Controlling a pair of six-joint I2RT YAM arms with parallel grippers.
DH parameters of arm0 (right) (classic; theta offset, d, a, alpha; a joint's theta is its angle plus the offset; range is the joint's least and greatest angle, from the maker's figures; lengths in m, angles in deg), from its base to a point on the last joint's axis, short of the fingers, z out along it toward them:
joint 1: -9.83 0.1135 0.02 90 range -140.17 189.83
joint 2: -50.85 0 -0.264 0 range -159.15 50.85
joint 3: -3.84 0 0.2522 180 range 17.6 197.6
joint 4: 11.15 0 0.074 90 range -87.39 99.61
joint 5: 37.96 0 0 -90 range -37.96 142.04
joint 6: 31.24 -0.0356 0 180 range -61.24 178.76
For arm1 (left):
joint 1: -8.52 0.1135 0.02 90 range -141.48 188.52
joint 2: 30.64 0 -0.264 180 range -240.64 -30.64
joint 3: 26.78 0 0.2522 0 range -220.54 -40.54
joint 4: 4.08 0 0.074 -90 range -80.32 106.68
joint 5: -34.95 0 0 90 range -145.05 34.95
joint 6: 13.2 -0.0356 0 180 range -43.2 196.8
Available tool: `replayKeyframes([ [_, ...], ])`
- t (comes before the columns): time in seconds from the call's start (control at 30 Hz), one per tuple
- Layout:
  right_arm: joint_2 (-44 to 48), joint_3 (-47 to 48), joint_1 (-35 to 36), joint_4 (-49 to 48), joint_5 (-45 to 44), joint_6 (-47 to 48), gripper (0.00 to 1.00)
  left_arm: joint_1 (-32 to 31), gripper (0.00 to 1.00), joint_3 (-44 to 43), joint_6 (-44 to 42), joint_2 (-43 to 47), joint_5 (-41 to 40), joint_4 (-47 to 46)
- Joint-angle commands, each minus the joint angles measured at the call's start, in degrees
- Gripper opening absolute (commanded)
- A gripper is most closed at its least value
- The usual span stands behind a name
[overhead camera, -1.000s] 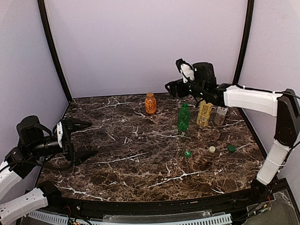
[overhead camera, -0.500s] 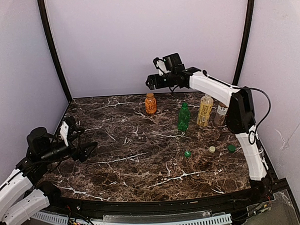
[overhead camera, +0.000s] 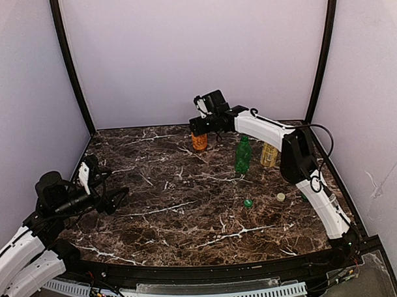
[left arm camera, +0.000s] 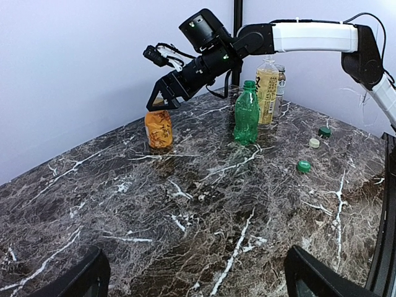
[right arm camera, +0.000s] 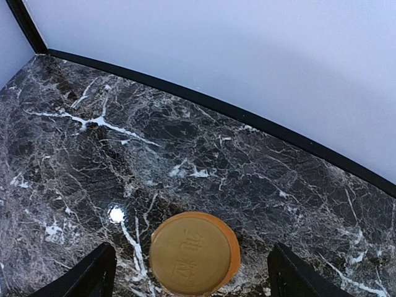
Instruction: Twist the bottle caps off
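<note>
The squat orange bottle (overhead camera: 199, 141) stands at the back of the marble table (overhead camera: 188, 220), and its flat orange cap (right arm camera: 189, 244) fills the bottom of the right wrist view. My right gripper (overhead camera: 197, 126) hangs tilted over it, open, with one finger on each side of the cap and apart from it. The green bottle (overhead camera: 243, 155) and the tall yellow bottle (left arm camera: 267, 90) stand to the right. The clear bottle (left arm camera: 281, 75) peeks out behind the yellow one. My left gripper (overhead camera: 112, 183) is open and empty at the left edge.
Three loose caps lie on the table right of centre: a green one (left arm camera: 303, 166), a pale one (left arm camera: 315, 143) and another green one (left arm camera: 324, 131). The right arm (overhead camera: 269, 128) stretches over the back right bottles. The back wall stands close behind the orange bottle.
My right gripper has swung left and dropped over the orange bottle's cap, its fingers drawing in slightly. The left arm sank a little.
</note>
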Motion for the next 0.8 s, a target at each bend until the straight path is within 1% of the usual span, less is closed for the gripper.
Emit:
replayKeyframes([
  [0.0, -2.6, 1.7, 0.1, -2.4, -2.7, 1.6, 0.82, 0.3, 0.99, 1.3, 1.2, 0.5, 0.7, -1.9],
  [0.17, -3.7, 2.3, 0.0, -4.4, -2.9, 3.6, 0.75, 0.3, 0.99, 1.3, 1.3, 0.5, 0.6, -1.9],
  [0.37, -4.0, 1.4, -0.3, -6.0, 0.4, 4.0, 0.61, 0.3, 0.99, 1.2, 1.2, 0.9, 0.6, -2.1],
  [0.5, -3.9, 0.9, -0.5, -6.8, 2.7, 3.7, 0.54, 0.3, 0.99, 1.2, 1.1, 1.0, 0.6, -2.0],
  [0.57, -3.9, 0.6, -0.5, -7.3, 4.0, 3.9, 0.43, 0.3, 0.99, 1.2, 1.1, 1.1, 0.6, -2.1],
  [0.63, -3.5, 0.2, -0.5, -7.7, 5.0, 4.1, 0.28, 0.3, 0.99, 1.3, 1.1, 1.1, 0.6, -2.2],
  [0.67, -3.1, -0.3, -0.5, -7.8, 5.2, 4.1, 0.21, 0.3, 0.99, 1.3, 1.1, 1.2, 0.6, -2.2],
  [0.73, -1.7, -1.7, -0.5, -8.3, 5.2, 4.2, 0.11, 0.3, 0.99, 1.2, 1.0, 1.3, 0.7, -2.1],
  [0.77, -1.0, -2.4, -0.5, -8.4, 6.7, 4.3, 0.07, 0.3, 0.99, 1.2, 0.9, 1.3, 0.8, -2.1],
])
